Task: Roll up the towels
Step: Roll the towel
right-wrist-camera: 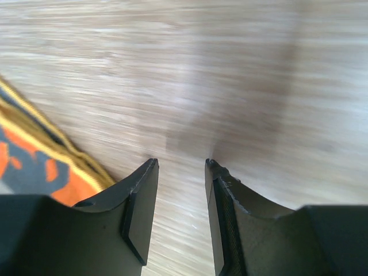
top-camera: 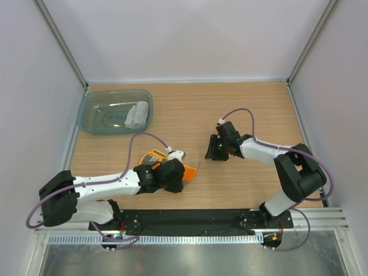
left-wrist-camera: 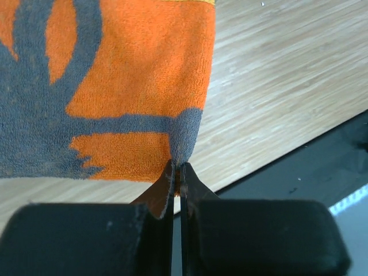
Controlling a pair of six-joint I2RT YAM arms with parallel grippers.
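Note:
The orange towel (top-camera: 190, 171) with grey markings lies on the table at the near left, mostly hidden under my left arm. My left gripper (top-camera: 174, 176) is shut on that towel. In the left wrist view the fingers (left-wrist-camera: 178, 165) pinch a grey corner of the orange towel (left-wrist-camera: 132, 69), which spreads away from them. A light grey towel (top-camera: 137, 115) sits rolled inside the teal tub. My right gripper (top-camera: 214, 150) hovers to the right of the orange towel, open and empty. Its wrist view shows bare wood between the fingers (right-wrist-camera: 181, 164) and the orange towel's edge (right-wrist-camera: 34, 167) at the left.
The translucent teal tub (top-camera: 92, 118) stands at the far left of the wooden table (top-camera: 259, 109). White walls close the table in on three sides. A black base strip (top-camera: 201, 217) runs along the near edge, just behind my left gripper in its wrist view (left-wrist-camera: 299, 172).

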